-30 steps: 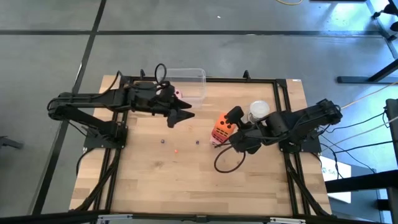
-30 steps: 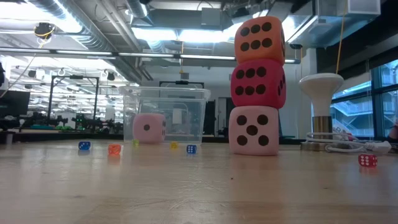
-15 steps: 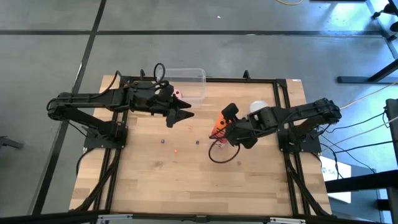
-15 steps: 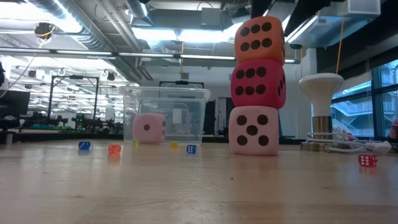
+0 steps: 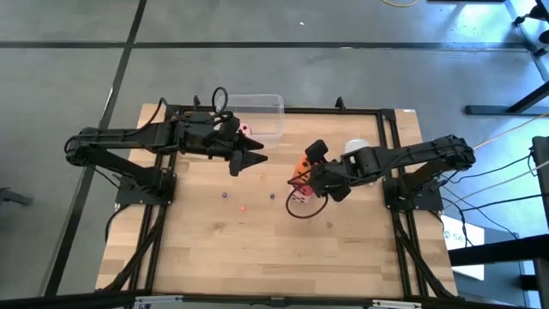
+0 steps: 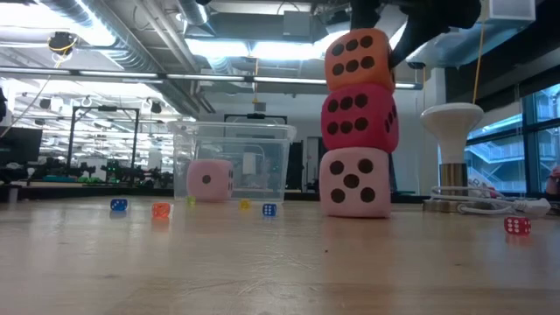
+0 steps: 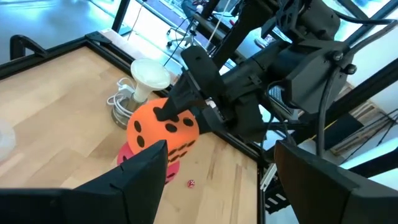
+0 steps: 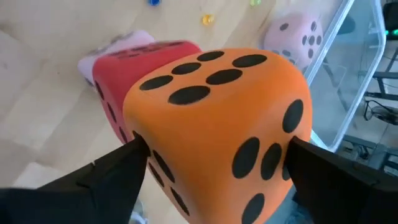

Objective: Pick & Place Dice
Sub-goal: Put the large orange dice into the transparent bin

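Nearest the low camera, a small red die (image 6: 517, 226) lies alone on the wooden table (image 6: 262, 271), unchanged. Behind it, a row of tiny coloured dice (image 6: 161, 210) holds its former positions.

The stack of three soft dice stands right of table centre. The pale pink die (image 6: 354, 183) forms the base, the red die (image 6: 360, 118) sits on it, and the orange die (image 6: 360, 59) is on top. Against the picture of a second ago, the whole stack has shifted slightly left and now leans, the upper two dice tilted off square.

The right gripper (image 8: 211, 168) has advanced from beside the white mushroom-shaped lamp (image 6: 452, 149) to the top of the stack. Its two fingers (image 8: 106, 180) now flank the orange die, each pressed against an opposite face. The jaws are spread wide yet bear on the die, so the gripper grasps it.

The left gripper (image 5: 250, 159) hovers over the table's left half, well apart from the stack, jaws spread and holding nothing. Its position has not changed.

Farthest back, a pink die (image 6: 210, 180) rests beside the clear plastic tub (image 6: 232, 161) at the table's rear edge, as before.
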